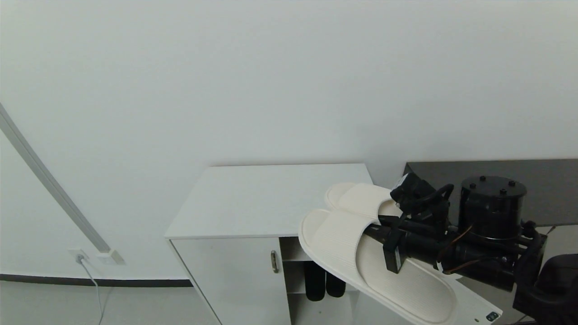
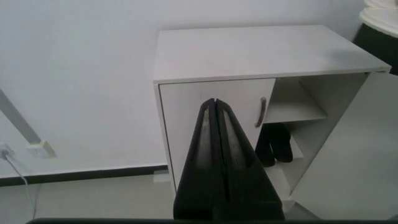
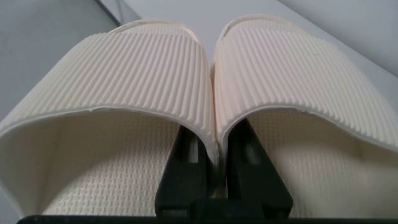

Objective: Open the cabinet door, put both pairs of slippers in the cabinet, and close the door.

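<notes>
Open cabinet bay point(image 1: 298, 271) ahead of and below the right gripper point(image 1: 377, 225) carrying white slippers point(image 1: 338, 234), room on upper shelf point(image 2: 305, 112), black slippers point(image 1: 321, 282) occupying lower shelf point(image 1: 294, 291), swung-out door point(image 1: 472, 309) under the gripper, shut door point(image 1: 230, 280) alongside the bay.

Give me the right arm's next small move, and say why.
Probably lower the white slippers into the cabinet, toward the shelf above the black pair. The right gripper is shut on both straps, holding the slippers up near the cabinet top, and the door stands open.
</notes>
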Motion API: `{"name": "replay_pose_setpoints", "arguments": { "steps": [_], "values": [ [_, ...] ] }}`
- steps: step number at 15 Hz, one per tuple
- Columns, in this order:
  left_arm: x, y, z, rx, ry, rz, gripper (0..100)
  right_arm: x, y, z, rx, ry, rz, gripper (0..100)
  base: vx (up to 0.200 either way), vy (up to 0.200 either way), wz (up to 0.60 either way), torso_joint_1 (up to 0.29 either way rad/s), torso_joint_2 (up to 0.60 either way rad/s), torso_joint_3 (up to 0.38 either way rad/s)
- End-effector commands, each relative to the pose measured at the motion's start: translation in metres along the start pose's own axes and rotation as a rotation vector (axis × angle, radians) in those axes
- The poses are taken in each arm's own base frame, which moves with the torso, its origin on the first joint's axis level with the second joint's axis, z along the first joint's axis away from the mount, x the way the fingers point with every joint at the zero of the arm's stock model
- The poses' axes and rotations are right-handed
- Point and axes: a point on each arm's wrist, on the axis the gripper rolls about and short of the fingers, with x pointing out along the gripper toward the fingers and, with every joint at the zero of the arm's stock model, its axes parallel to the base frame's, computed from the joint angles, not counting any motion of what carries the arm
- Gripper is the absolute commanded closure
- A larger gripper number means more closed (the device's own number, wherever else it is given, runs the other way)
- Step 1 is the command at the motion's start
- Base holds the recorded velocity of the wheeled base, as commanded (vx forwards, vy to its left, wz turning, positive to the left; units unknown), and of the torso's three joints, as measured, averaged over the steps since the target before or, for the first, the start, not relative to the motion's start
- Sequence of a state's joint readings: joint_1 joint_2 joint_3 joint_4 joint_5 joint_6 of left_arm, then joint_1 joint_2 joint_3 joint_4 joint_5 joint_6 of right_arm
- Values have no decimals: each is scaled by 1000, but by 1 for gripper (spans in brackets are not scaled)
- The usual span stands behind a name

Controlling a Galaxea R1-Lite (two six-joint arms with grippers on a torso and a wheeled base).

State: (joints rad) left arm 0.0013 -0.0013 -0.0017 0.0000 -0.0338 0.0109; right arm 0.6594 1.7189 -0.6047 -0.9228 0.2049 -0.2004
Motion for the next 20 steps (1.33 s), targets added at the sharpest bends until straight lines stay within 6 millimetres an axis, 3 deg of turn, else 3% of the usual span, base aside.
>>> {"name": "replay_pose_setpoints", "arguments": {
  "steps": [1, 4, 11, 20],
  "values": [
    [0, 0, 0, 0, 3, 0, 100, 1, 1, -2, 1, 7, 5, 100, 0, 0, 0, 0, 0, 0],
    [0, 0, 0, 0, 3, 0, 100, 0, 3, -4, 3, 13, 13, 100, 0, 0, 0, 0, 0, 0],
    [0, 0, 0, 0, 1, 0, 100, 5, 5, -11, 10, 38, 27, 100, -200, 0, 0, 4, 6, 0],
    [0, 0, 0, 0, 3, 0, 100, 2, 6, -13, 6, 26, 26, 100, 0, 0, 0, 0, 0, 0]
  ]
}}
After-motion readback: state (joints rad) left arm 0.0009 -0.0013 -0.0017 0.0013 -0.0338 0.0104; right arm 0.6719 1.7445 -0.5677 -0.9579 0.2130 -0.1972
